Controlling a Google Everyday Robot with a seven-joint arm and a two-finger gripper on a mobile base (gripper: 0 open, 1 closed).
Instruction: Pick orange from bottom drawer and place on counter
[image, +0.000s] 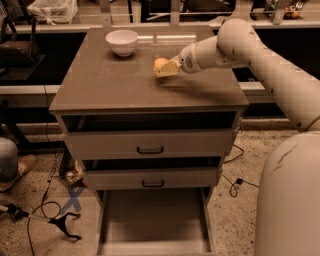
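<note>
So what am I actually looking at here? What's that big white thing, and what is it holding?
That big white tube is a robot's arm, reaching in from the right. At its end is the gripper: two yellowish jaws closed on a small round orange fruit. The fruit is held low over the glossy grey-brown counter top of a three-drawer cabinet. I can't tell whether it touches the surface. There is only one picture of this moment, looking down at the cabinet from the front, and where the camera is mounted isn't known. A white bowl stands at the counter's far left. Below, the wide grey bottom drawer is pulled out.
</note>
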